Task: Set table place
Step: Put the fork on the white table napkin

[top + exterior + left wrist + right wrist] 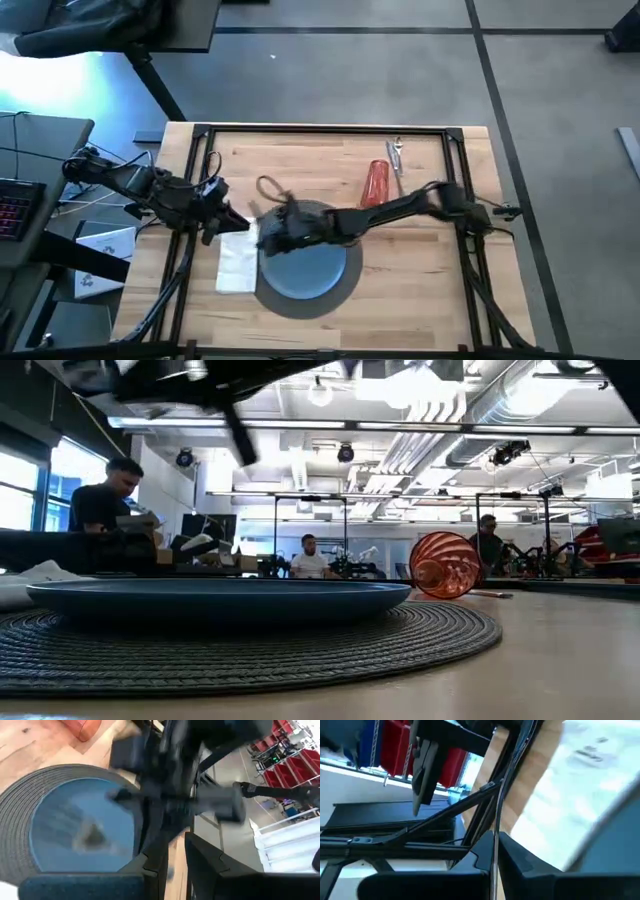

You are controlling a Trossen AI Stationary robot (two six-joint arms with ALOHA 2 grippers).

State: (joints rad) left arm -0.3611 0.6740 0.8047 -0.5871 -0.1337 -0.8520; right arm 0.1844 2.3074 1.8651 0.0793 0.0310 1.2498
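Note:
A blue plate (312,272) lies on a round dark grey mat (347,290) at the middle of the table. A white napkin (236,264) lies flat against the mat's left side. An orange tumbler (375,183) lies on its side beyond the plate, with loose silver cutlery (397,155) farther back. My right gripper (264,236) reaches across the plate's far left rim toward the napkin, shut on a thin silver piece of cutlery (495,845). My left gripper (228,218) hovers by the napkin's far end, its fingers a little apart, with nothing between them. My right gripper pinches a thin silver piece of cutlery (495,851) between its two fingers. The piece shows edge-on and runs on ahead past the fingertips, along the fingers. Which piece it is, and whether its far end touches the napkin (590,785), I cannot tell.
The black rail frame (320,130) runs along the table's edges. A grey desk with a keyboard (20,205) stands off the table's left side. Bare wood lies to the right of the mat (420,280) and along the near edge. People sit in the room behind.

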